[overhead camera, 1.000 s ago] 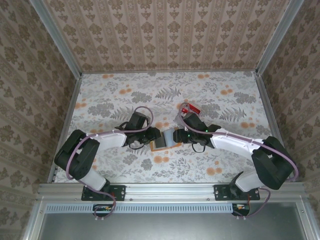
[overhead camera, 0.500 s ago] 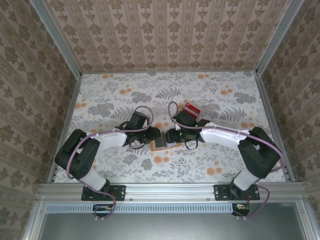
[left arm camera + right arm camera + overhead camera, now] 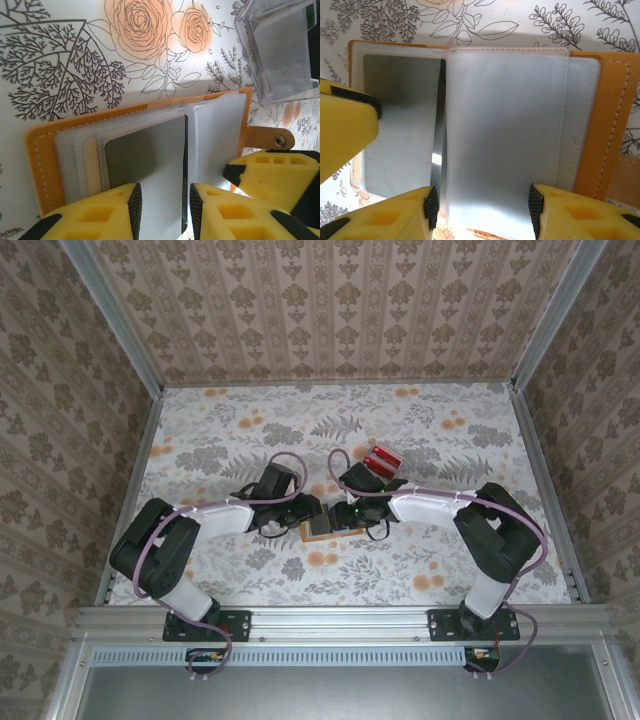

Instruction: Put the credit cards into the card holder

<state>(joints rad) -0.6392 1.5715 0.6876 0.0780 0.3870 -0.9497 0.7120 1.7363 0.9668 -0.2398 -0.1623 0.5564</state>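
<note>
The orange card holder (image 3: 322, 531) lies open on the flowered table between my two grippers, its grey plastic sleeves facing up (image 3: 145, 155) (image 3: 505, 125). My left gripper (image 3: 304, 512) (image 3: 164, 212) hovers over the holder's left side, jaws a little apart over a sleeve, clamping nothing. From the right, my right gripper (image 3: 346, 513) (image 3: 482, 210) stands open over a wide sleeve that runs under both fingertips. One of its fingers (image 3: 270, 175) shows in the left wrist view. The red credit cards (image 3: 382, 460) stand behind the right arm.
A clear plastic stand (image 3: 280, 50) sits just beyond the holder and carries the red cards. The holder's clasp strap (image 3: 267, 137) sticks out on its right. The cell's metal frame and patterned walls (image 3: 330, 310) enclose the table.
My right arm has swung left, bringing its gripper from beside the holder to over its sleeves. The red cards are now more exposed. My left gripper has stayed put.
</note>
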